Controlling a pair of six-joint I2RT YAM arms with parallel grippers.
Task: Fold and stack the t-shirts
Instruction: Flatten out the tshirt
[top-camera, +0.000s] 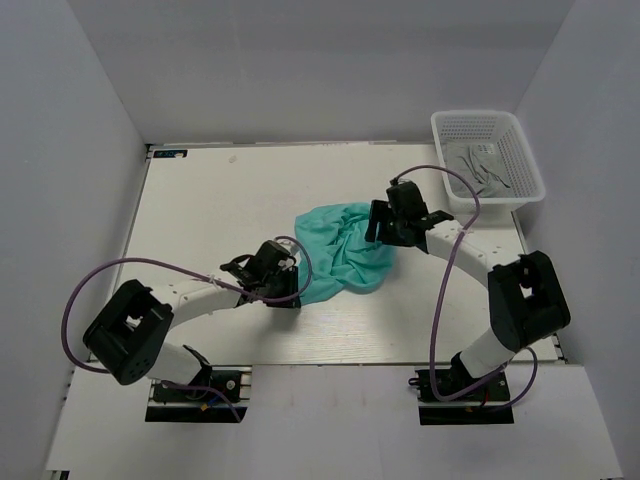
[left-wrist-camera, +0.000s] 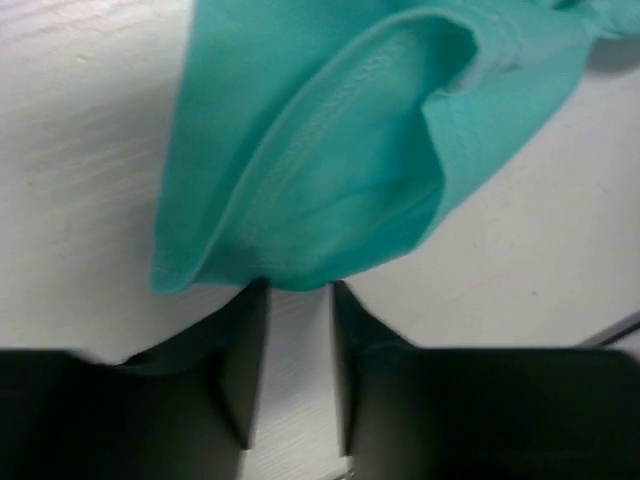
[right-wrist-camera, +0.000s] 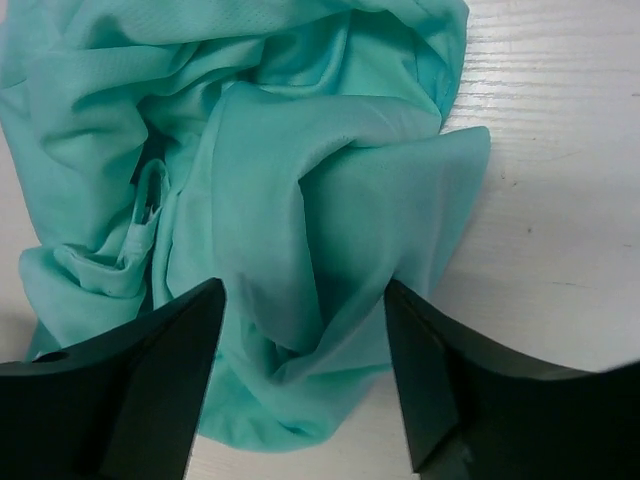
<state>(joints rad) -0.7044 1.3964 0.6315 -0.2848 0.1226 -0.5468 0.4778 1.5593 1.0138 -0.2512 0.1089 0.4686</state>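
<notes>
One turquoise-green t-shirt (top-camera: 345, 250) lies crumpled in a heap at the middle of the white table. My left gripper (top-camera: 292, 285) sits at the heap's near-left edge. In the left wrist view the left gripper (left-wrist-camera: 298, 290) has its fingers partly apart, bare table shows between them, and a hemmed fold of the t-shirt (left-wrist-camera: 350, 150) lies right at the tips. My right gripper (top-camera: 378, 232) is at the heap's far-right side. The right wrist view shows this gripper (right-wrist-camera: 302, 290) open wide, straddling a raised fold of the t-shirt (right-wrist-camera: 300, 180).
A white mesh basket (top-camera: 436, 128) stands at the table's far right corner with grey items inside. Grey walls close in the table (top-camera: 200, 200) on the left, back and right. Purple cables loop beside both arms.
</notes>
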